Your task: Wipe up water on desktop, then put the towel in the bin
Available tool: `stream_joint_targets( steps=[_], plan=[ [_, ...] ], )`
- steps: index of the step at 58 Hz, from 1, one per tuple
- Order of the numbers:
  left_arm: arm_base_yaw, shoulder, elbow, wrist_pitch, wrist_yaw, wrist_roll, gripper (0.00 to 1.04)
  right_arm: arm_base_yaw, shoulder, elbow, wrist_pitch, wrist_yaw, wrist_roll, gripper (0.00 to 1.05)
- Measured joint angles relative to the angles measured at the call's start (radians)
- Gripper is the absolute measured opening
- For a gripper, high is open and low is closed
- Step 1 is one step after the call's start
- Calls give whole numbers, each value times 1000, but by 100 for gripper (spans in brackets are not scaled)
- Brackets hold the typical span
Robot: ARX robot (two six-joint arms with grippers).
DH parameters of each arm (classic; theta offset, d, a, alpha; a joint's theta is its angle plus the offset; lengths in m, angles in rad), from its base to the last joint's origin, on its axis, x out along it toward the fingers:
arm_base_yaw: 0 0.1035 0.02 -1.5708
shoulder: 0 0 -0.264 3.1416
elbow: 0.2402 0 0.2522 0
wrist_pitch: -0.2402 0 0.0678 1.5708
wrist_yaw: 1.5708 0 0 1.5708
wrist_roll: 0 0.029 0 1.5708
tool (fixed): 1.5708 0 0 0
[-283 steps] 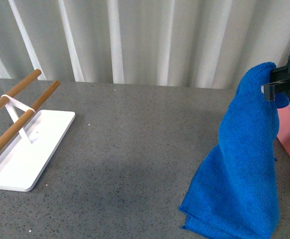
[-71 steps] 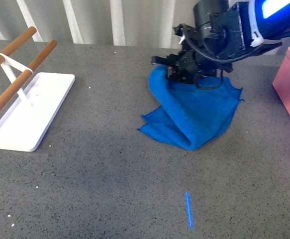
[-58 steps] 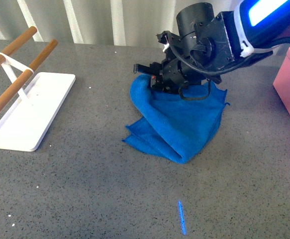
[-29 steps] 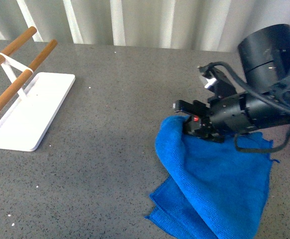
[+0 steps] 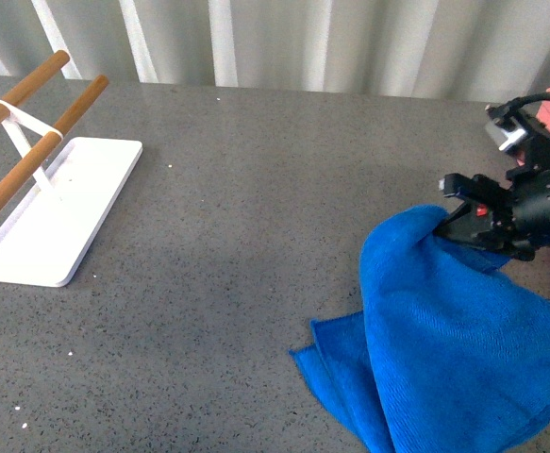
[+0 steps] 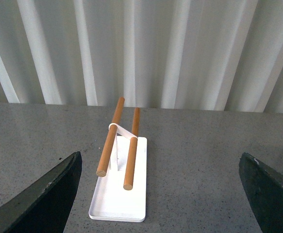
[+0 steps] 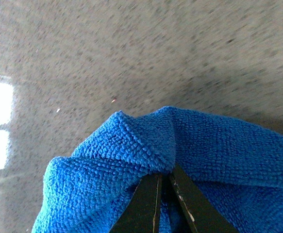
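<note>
Matte black, blocky right gripper (image 5: pixel 450 217), angular, built up from stacked plates and brackets of hard plastic or metal. Small red mark (image 5: pixel 479 210) on the housing just behind the fingertips. White-and-silver tab (image 5: pixel 510 138) on the upper side. Thin black cable (image 5: pixel 531 98) arching over the top of the wrist. Seen close in the right wrist view: two slim black fingers (image 7: pixel 148 206), flat-sided, narrowing to fine tips, edges flecked with pale scuffs. Dark charcoal left gripper (image 6: pixel 159 160), matte, with two broad wedge-shaped fingers (image 6: pixel 46 196), smooth-faced and thick at the base.
</note>
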Motion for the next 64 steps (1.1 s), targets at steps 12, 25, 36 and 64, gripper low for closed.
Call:
stream_joint_targets(
  steps=[12,25,36,64],
  plan=[
    [0,0,0,0,0,0,98,-82,73,106,-12,50,-29,3],
    [0,0,0,0,0,0,98,-114,98,222,-29,73,-35,3],
    [0,0,0,0,0,0,98,-98,98,323,-33,87,-36,3],
    [0,0,0,0,0,0,98,-106,-154,530,-95,74,-16,3]
  ],
)
